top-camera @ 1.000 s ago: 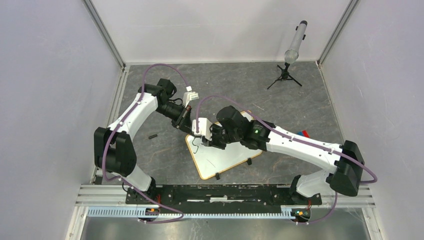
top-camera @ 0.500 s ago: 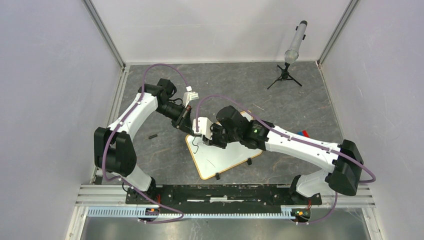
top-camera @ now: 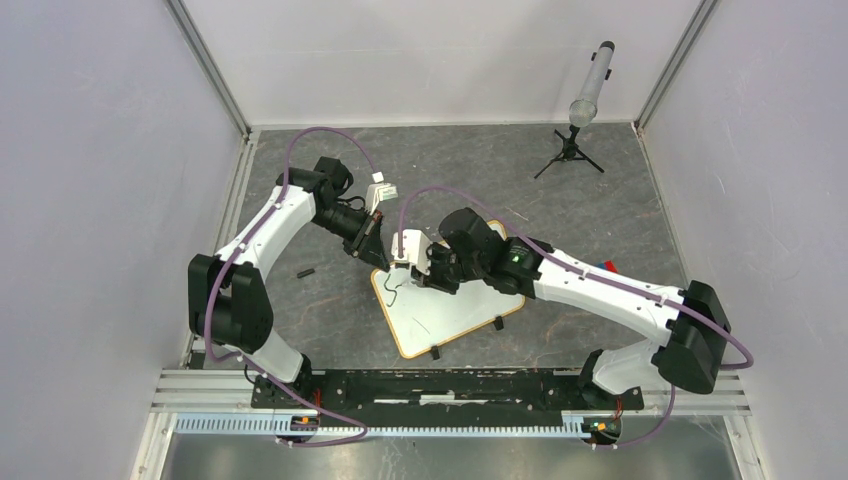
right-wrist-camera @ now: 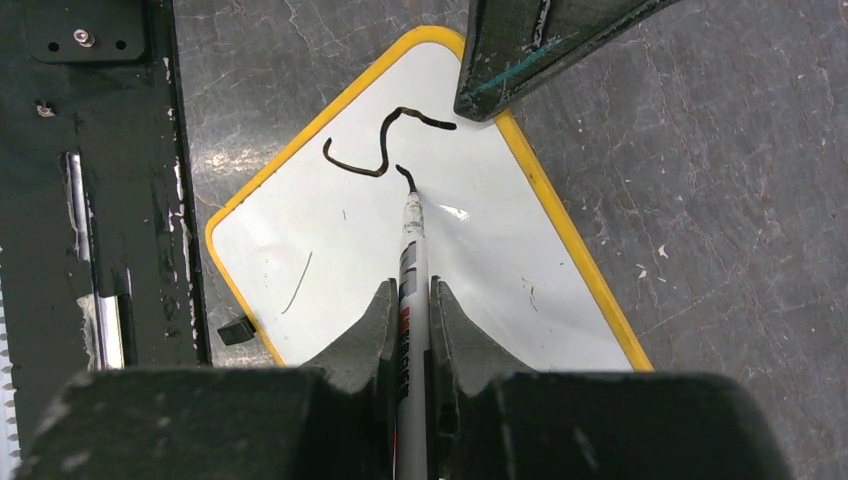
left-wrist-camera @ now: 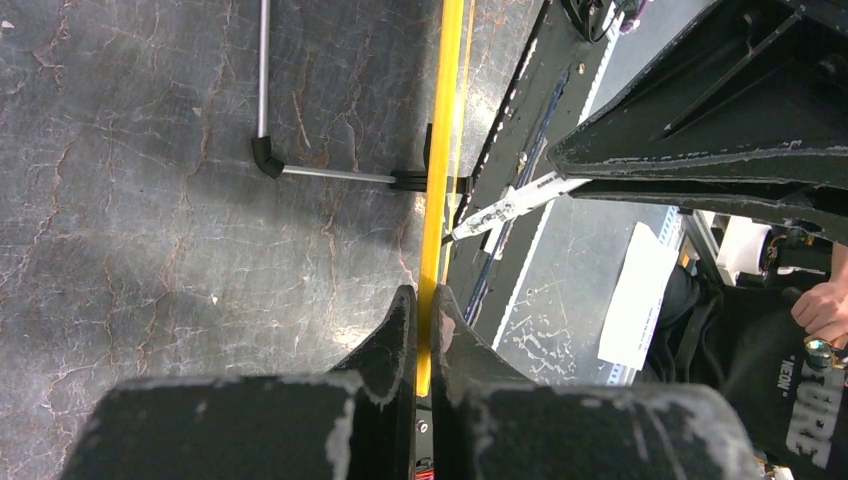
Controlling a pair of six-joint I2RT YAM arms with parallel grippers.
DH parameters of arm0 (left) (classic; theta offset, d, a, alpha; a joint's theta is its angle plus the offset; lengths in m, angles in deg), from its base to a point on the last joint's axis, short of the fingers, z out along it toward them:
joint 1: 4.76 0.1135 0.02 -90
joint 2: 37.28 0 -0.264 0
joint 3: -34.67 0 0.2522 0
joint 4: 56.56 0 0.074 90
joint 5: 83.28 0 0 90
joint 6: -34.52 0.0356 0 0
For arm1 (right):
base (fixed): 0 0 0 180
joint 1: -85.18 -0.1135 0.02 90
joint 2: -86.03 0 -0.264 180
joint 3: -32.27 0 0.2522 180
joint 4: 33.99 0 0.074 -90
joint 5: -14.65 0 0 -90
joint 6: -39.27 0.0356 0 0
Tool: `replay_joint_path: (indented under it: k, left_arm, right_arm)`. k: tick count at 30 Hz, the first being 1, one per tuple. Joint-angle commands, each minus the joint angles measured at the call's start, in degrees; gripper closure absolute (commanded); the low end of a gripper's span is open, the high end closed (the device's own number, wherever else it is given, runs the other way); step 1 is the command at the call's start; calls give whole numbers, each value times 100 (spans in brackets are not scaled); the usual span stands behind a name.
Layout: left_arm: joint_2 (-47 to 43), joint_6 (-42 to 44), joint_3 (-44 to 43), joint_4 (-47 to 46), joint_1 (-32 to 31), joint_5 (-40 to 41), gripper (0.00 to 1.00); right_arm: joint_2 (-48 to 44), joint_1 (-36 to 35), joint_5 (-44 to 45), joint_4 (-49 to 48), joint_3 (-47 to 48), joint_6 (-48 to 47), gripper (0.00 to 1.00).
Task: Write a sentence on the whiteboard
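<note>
The whiteboard (top-camera: 445,318) lies tilted on the grey floor, white with a yellow-orange frame (right-wrist-camera: 560,215) and small black feet. My left gripper (top-camera: 372,250) is shut on its far-left corner; in the left wrist view the frame edge (left-wrist-camera: 441,150) runs between the jaws of that gripper (left-wrist-camera: 422,295). My right gripper (top-camera: 428,277) (right-wrist-camera: 410,292) is shut on a white marker (right-wrist-camera: 411,250). The marker's black tip rests on the board just right of a curvy black stroke (right-wrist-camera: 380,150) (top-camera: 391,289).
A tripod with a grey tube (top-camera: 588,95) stands at the back right. A small black piece (top-camera: 306,272) lies on the floor left of the board. A red-and-blue item (top-camera: 606,267) peeks out behind the right arm. The black rail (top-camera: 450,385) runs along the near edge.
My right gripper has shifted a little right and away with the marker, uncovering more of the black stroke. The left arm and the board have stayed put.
</note>
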Motion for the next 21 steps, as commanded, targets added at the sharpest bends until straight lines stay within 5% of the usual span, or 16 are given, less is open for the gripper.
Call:
replay_joint_path:
  k: [1, 21]
  left_arm:
    - [-3, 22, -115, 77, -9, 85, 98]
    - [-21, -3, -133, 79, -18, 92, 98]
  right_arm:
    - [-184, 99, 174, 95, -66, -95, 100]
    - [-129, 80, -229, -190, 206, 85, 100]
